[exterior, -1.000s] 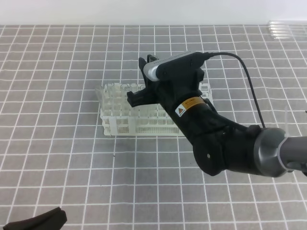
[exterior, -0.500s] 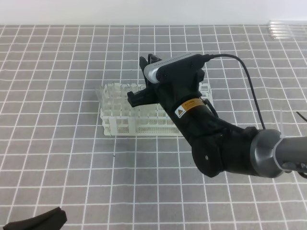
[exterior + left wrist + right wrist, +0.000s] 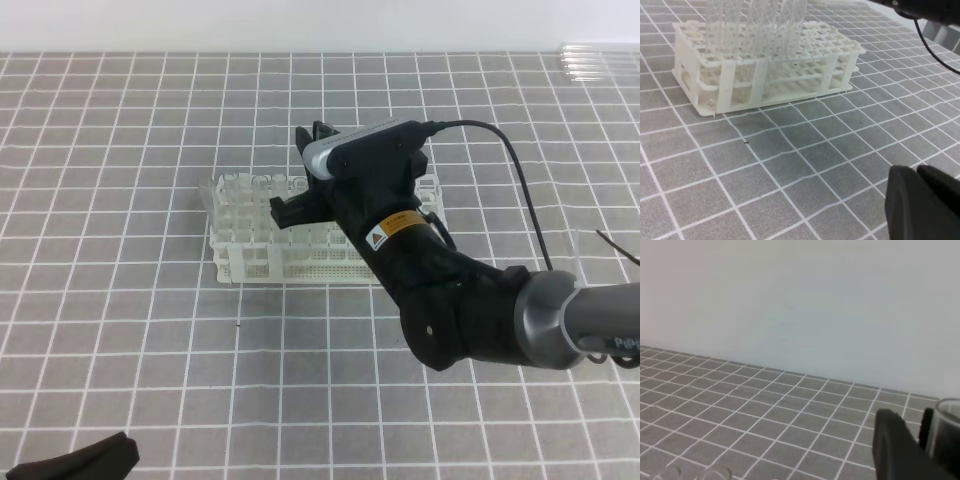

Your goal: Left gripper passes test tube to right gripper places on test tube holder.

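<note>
- Right pincer: the black two-finger right gripper [image 3: 290,172] with a ribbed silver-grey top plate, on its grey arm, hangs over the rack and reaches in from the right side of the exterior view.
- Its grip: the jaws are narrowly parted. In the right wrist view the dark fingers [image 3: 892,445] sit at the lower right, with the thin clear colourless glass test tube [image 3: 949,432] hard against them. I judge it pinched there (the frame edge cuts off the contact itself).
- Tube axis: the test tube's open rim is uppermost in the wrist view, so the long axis looks roughly upright. The lower end is out of frame. I cannot pick the tube out in the exterior view.
- Target: the white plastic rectangular test tube holder [image 3: 245,262] with a grid of square holes lies directly below and a little left of the fingertips. Its long side runs left to right.
- Holder contents: some clear tubes seem to stand already in the far-left holes [image 3: 755,30].
- Other arm: the black left gripper [image 3: 927,207] is closed and empty, low over the grey checked cloth [image 3: 120,330], well apart from the holder.
- Nearer arm: the right, by far.
- Step in hand (judgement): the hand-over is done and the placing is not.
- What the move turns on: setting the tube's lower end over a free square, then lowering it straight.
- Risk: a tilted tube could catch on a grid wall.
</note>
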